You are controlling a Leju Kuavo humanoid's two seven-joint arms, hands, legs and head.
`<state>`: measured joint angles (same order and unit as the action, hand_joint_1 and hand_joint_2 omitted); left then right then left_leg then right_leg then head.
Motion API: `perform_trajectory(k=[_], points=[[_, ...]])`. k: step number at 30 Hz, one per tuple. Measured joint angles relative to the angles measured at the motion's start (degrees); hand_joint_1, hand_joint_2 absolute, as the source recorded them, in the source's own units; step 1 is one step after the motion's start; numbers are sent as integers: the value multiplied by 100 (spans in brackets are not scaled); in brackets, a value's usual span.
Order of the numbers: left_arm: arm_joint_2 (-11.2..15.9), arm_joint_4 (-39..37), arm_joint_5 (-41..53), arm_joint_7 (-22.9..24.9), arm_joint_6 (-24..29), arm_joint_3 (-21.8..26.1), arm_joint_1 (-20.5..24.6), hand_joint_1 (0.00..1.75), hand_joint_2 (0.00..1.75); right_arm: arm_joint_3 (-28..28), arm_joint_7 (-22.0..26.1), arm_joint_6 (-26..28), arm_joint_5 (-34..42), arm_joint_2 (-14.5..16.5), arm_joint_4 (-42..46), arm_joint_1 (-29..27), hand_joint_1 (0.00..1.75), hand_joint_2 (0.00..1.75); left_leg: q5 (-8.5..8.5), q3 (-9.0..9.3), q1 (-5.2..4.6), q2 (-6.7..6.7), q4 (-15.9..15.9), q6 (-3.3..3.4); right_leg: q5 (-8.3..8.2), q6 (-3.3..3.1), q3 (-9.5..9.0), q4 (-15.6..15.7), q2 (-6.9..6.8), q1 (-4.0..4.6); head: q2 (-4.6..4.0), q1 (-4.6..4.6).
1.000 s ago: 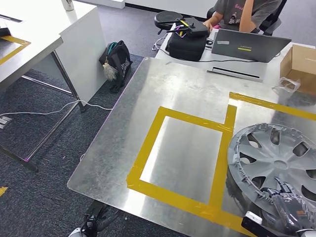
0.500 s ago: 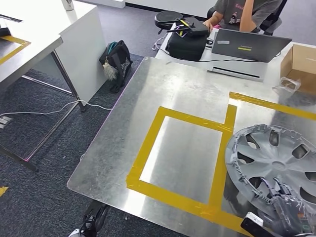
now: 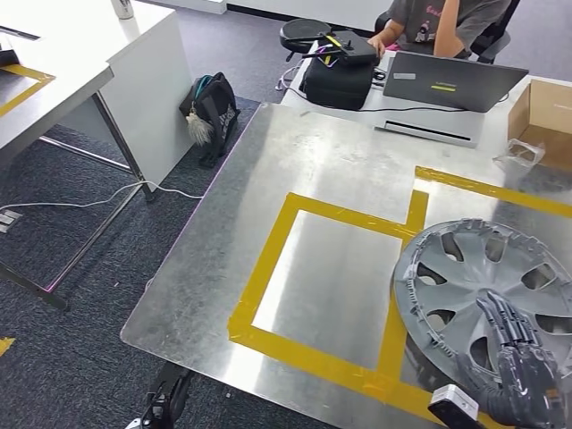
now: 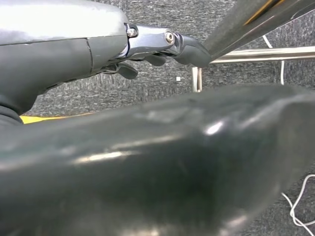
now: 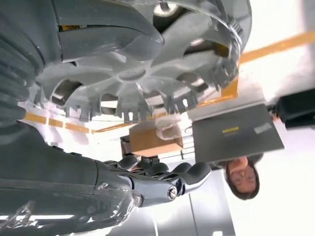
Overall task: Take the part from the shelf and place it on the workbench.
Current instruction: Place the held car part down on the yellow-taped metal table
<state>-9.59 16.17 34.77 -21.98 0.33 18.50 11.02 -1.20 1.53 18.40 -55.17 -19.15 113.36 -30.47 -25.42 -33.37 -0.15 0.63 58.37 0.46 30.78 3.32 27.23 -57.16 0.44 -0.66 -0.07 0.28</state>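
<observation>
The hubcap [image 3: 483, 281], a grey plastic wheel cover with spoke openings, sits at about four o'clock in the head view, over the right part of the bench [image 3: 323, 161]; whether the near rim touches the metal I cannot tell. The right hand [image 3: 519, 371] comes in at five o'clock and is open over the near part of the hubcap, no longer holding it, fingers [image 3: 502, 317] above the upper face; in the right wrist view the thumb [image 5: 111, 37] shows in front of the hubcap [image 5: 148, 78] while the darker fingers [image 5: 163, 174] stretch out clear of it, apart from the rim's clips. The hubcap's left edge overlaps the yellow tape [image 3: 270, 259] that marks a square on the bench, the square itself lying toward nine o'clock of the hubcap.

The left hand [image 4: 156, 44] shows in its wrist view over grey carpet, fingers curled; whether it holds anything I cannot tell.

At twelve o'clock a person [image 3: 445, 18] sits behind a laptop [image 3: 452, 80]; a black bag [image 3: 337, 76] lies just beside it at eleven o'clock; a cardboard box [image 3: 542, 121] stands at two o'clock; a backpack [image 3: 213, 112] rests on the carpet by a white desk [image 3: 80, 63] at ten o'clock.
</observation>
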Motion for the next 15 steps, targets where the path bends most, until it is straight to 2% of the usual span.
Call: perform_trajectory(k=[4, 11, 15], points=[[2, 0, -12, -1, 0, 18, -10, 0, 0, 37, -103, -82, 112, 54, 170, -60, 0, 175, 0, 0, -1, 0, -1, 0, 1, -1, 0, 0, 0, 0, 0, 0], [23, 0, -22, -1, 0, 38, -19, 0, 0, 220, -390, -617, 253, 57, 193, -129, 0, 175, 0, 0, -3, 2, -1, 0, 1, -1, -1, 0, -2, -1, 0, 1], [37, 0, -30, -16, 0, 67, -29, 0, 0, 339, -318, -667, 397, 64, 196, -161, 0, 175, 0, 0, -3, 3, -1, 0, 1, -1, -1, 0, -2, -1, 0, -1]])
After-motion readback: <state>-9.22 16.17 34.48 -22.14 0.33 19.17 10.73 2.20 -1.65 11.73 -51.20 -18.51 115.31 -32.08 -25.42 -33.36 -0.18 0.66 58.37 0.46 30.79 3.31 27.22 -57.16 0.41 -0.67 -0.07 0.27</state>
